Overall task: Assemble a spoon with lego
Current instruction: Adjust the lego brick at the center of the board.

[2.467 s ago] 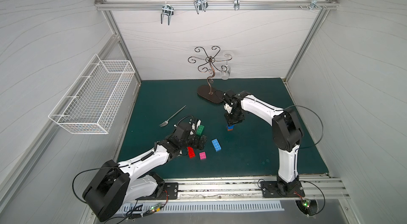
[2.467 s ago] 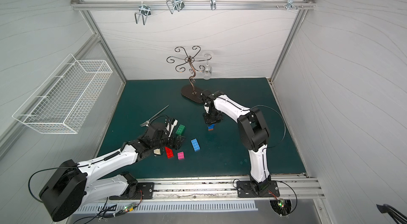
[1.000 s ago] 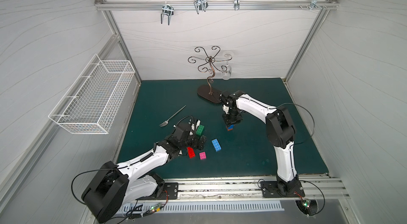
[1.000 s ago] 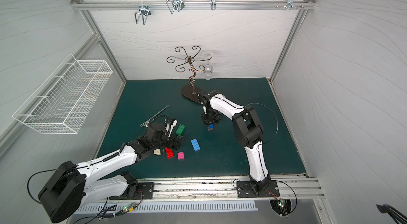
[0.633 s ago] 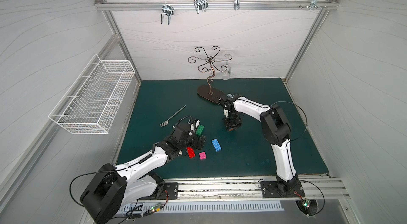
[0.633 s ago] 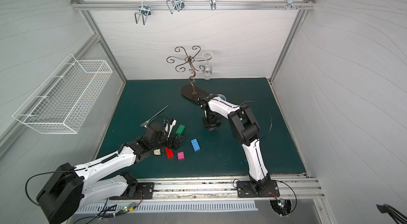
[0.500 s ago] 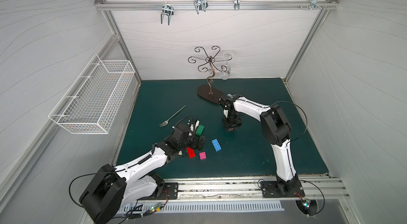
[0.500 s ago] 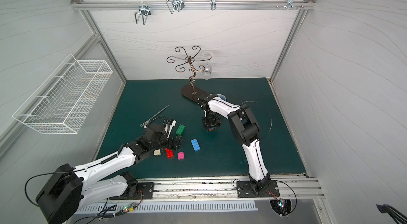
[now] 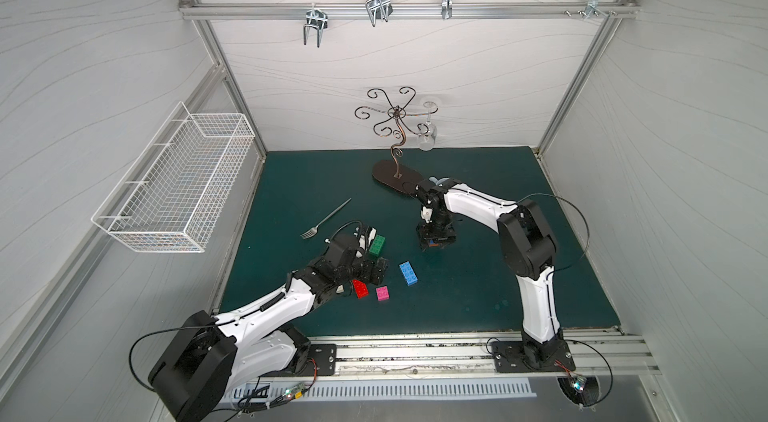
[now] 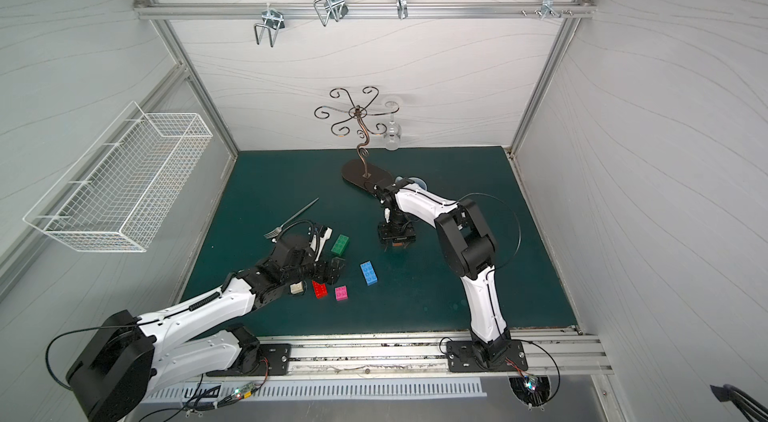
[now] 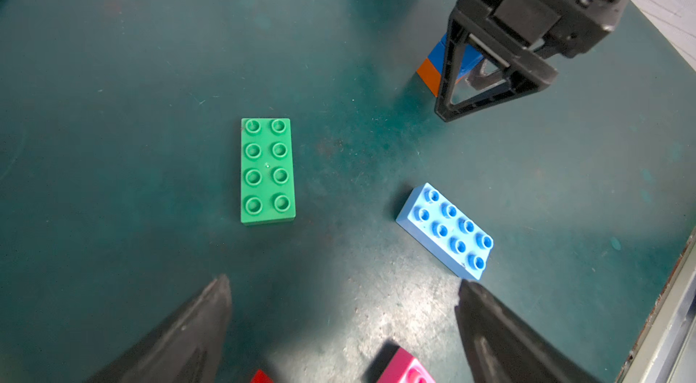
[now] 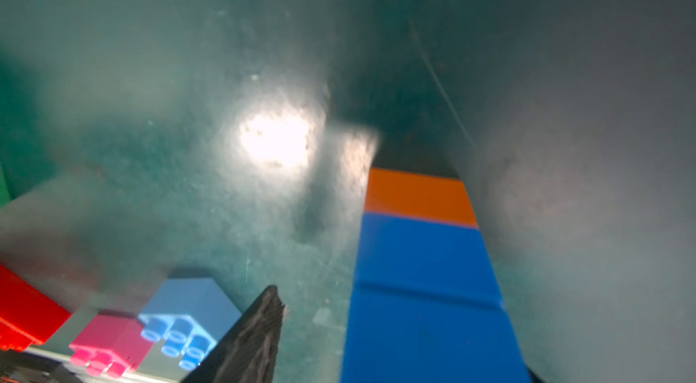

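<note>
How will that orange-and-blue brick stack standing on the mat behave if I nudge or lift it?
The stack is tall on one narrow orange foot, so a sideways nudge would probably topple it. Its sides look smooth, so a loose grip may slip. Being hard plastic, it should stay stiff when lifted.

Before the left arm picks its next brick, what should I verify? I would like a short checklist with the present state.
1. Left gripper open: ok.
2. Green brick flat, studs up: ok.
3. Light blue brick apart from green brick: ok.
4. Stem standing, orange end down: ok.
5. Right gripper clear of stem: cannot tell; one finger stands apart, the other side is mostly hidden.
</note>
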Motion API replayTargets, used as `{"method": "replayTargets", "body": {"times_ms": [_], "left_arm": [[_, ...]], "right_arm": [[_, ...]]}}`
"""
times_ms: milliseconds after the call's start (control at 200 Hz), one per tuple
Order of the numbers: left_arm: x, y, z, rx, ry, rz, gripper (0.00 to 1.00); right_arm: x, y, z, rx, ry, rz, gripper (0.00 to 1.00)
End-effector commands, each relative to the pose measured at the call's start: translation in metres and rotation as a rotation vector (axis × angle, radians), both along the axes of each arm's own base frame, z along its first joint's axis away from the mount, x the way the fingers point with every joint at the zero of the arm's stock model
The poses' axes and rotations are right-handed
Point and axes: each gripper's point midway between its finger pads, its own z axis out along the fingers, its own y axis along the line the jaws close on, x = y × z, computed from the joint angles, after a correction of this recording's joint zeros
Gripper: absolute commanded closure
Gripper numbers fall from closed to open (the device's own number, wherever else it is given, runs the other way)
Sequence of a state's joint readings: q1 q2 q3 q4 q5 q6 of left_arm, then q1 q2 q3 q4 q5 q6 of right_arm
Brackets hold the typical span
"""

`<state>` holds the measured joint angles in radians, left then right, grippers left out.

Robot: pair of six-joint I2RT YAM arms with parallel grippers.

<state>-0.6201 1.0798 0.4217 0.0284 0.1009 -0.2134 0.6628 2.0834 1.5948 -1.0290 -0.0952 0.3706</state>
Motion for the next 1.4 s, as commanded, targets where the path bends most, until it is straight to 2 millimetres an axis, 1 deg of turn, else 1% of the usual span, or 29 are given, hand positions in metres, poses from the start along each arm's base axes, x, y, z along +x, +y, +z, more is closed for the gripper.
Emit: {"method": "replayTargets", "body": {"times_ms": [0,90,180,260,350,405,480,555,625,695,785,930,1091,1181,1306,1396], "left_arm": [[0.003,-0.001,0.011,-0.016,-0.03,0.01,0.02],[0.002,-0.002,0.015,-0.022,-0.035,0.009,0.02],[0.0,-0.003,0.023,-0.037,-0.048,0.006,0.02],[-0.003,-0.004,0.03,-0.044,-0.056,0.003,0.02],[-0.007,0.0,0.034,-0.058,-0.06,0.028,0.02],[-0.01,0.003,0.038,-0.074,-0.056,0.041,0.02],[-0.014,0.004,0.048,-0.108,-0.051,0.058,0.01],[-0.017,0.007,0.05,-0.126,-0.044,0.071,0.01],[-0.017,0.012,0.048,-0.122,-0.042,0.098,0.01],[-0.019,0.017,0.045,-0.107,-0.04,0.109,0.01],[-0.021,0.024,0.046,-0.104,-0.038,0.143,0.01],[-0.028,0.032,0.047,-0.13,-0.052,0.167,0.0],[-0.035,0.042,0.037,-0.119,-0.046,0.193,0.0],[-0.036,0.046,0.036,-0.116,-0.052,0.2,0.0],[-0.036,0.046,0.037,-0.122,-0.057,0.201,0.0],[-0.036,0.044,0.034,-0.117,-0.045,0.195,0.0]], "right_arm": [[-0.005,-0.004,0.015,-0.001,-0.02,-0.012,0.31],[-0.007,-0.01,0.022,-0.003,-0.045,0.0,0.3],[-0.011,-0.017,0.035,0.003,-0.085,0.008,0.3],[-0.02,-0.022,0.046,-0.003,-0.115,0.011,0.29],[-0.036,-0.024,0.055,-0.04,-0.153,0.045,0.29],[-0.048,-0.018,0.057,-0.048,-0.161,0.062,0.28],[-0.065,-0.004,0.057,-0.036,-0.15,0.082,0.28],[-0.077,0.011,0.06,-0.039,-0.168,0.11,0.28],[-0.088,0.031,0.062,0.003,-0.198,0.131,0.28],[-0.096,0.044,0.057,0.033,-0.196,0.137,0.27],[-0.101,0.052,0.048,0.026,-0.171,0.158,0.27],[-0.106,0.064,0.04,0.029,-0.165,0.211,0.27],[-0.113,0.067,0.03,0.002,-0.148,0.248,0.27],[-0.114,0.067,0.021,-0.025,-0.134,0.252,0.27],[-0.113,0.057,0.01,-0.088,-0.124,0.226,0.26],[-0.111,0.05,0.004,-0.105,-0.103,0.211,0.26]]}}
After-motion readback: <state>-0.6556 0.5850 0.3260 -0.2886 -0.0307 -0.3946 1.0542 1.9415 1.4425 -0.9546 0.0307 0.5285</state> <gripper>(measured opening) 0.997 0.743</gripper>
